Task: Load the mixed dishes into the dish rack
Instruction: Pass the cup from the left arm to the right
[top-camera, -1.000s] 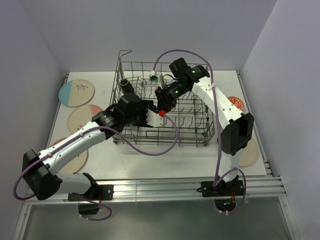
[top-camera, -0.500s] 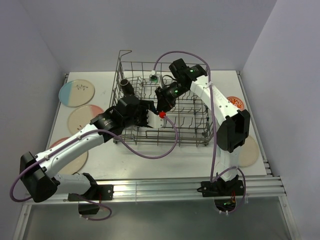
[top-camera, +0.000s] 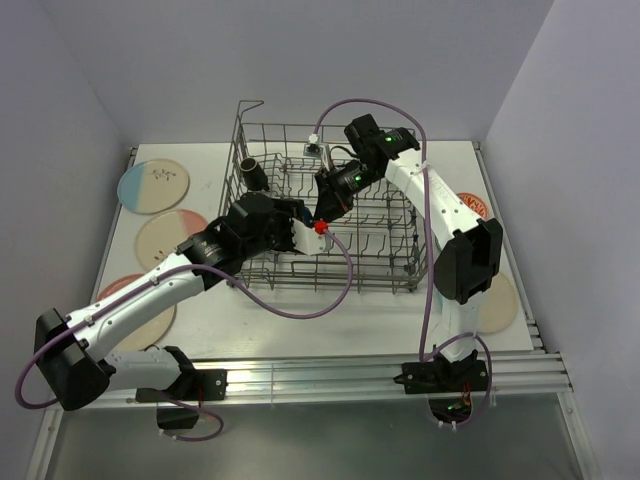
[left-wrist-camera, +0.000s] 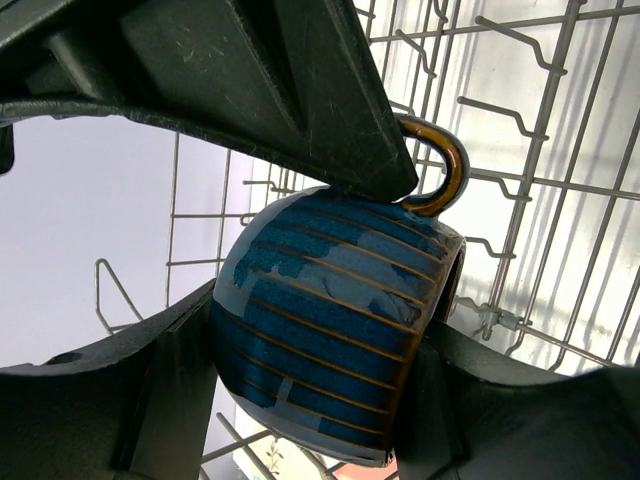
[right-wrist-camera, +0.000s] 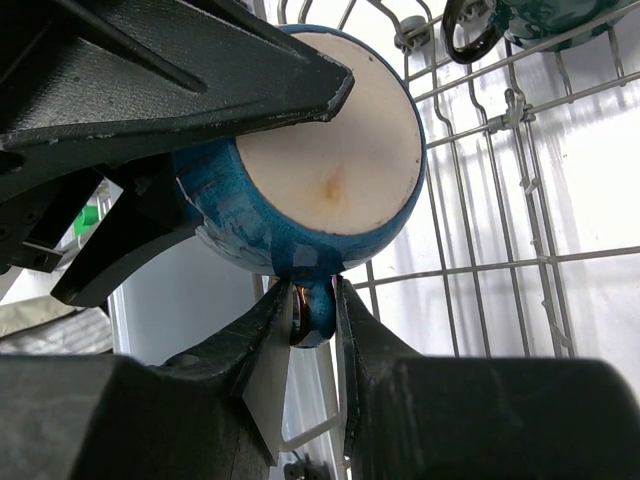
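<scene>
Blue striped mug (left-wrist-camera: 330, 330), just one, hangs over the dish rack (top-camera: 280, 127). Left gripper (top-camera: 305, 232) squeezes its round side, right gripper (right-wrist-camera: 312, 312) pinches its handle. Four plates (top-camera: 152, 187) lie on the table (top-camera: 300, 325).

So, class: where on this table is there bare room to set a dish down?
Free: the table strip before the rack, and the far right corner behind the bowl. Crowded: the left side, with three plates, and the rack's middle, where the left gripper and right gripper hold the mug.
</scene>
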